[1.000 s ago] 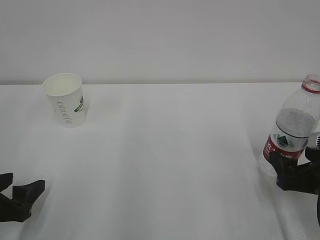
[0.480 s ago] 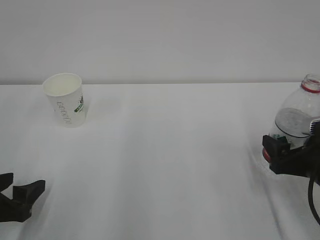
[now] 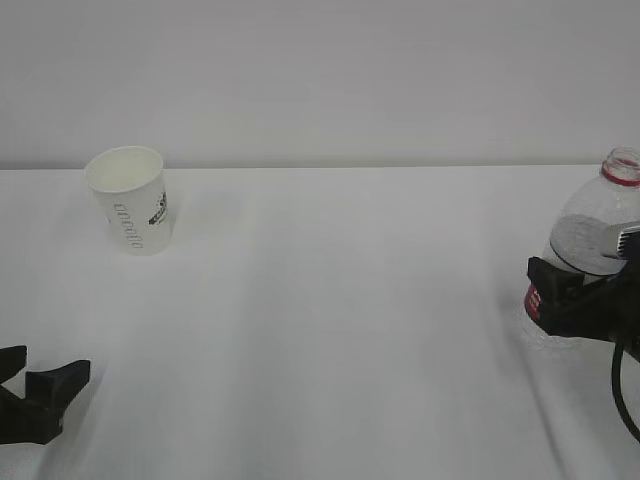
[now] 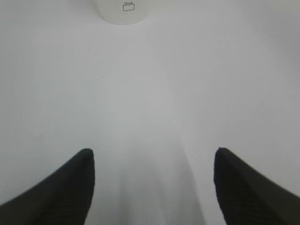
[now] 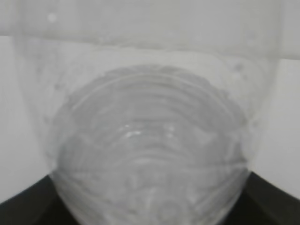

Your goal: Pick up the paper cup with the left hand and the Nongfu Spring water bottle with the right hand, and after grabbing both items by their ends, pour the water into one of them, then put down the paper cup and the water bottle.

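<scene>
1. White surface point(image 3: 330, 320), seen from the exterior view: one paper cup point(image 3: 131, 200) stands upright at the far left, mouth up, and one Nongfu Spring water bottle point(image 3: 585, 262) stands upright at the right edge, its long axis vertical and its red neck ring on top. The right tool point(image 3: 580, 300) sits around the bottle's lower body, at the red label; its dark fingers flank the plastic, though whether they have clamped cannot be told from here. The left tool point(image 3: 35, 395) rests low at the near left corner with its fingers spread and nothing between them. The cup lies well ahead of it, farther from the camera and slightly to the right, so the left arm is plainly the nearer one for that pick.

2. Left wrist view: both fingers point(image 4: 61, 192) stand wide apart, released, with bare surface between. The cup's base point(image 4: 123, 10) shows at the top edge, straight ahead and a little left of centre, well apart from the fingertips. A forward reach looks like what this arm needs.

3. Right wrist view: the bottle point(image 5: 150, 140) fills the picture, ribbed and clear, with dark finger parts point(image 5: 28, 206) at both lower corners. Firm contact cannot be confirmed.

4. Count: one cup, one bottle, two tools.
</scene>
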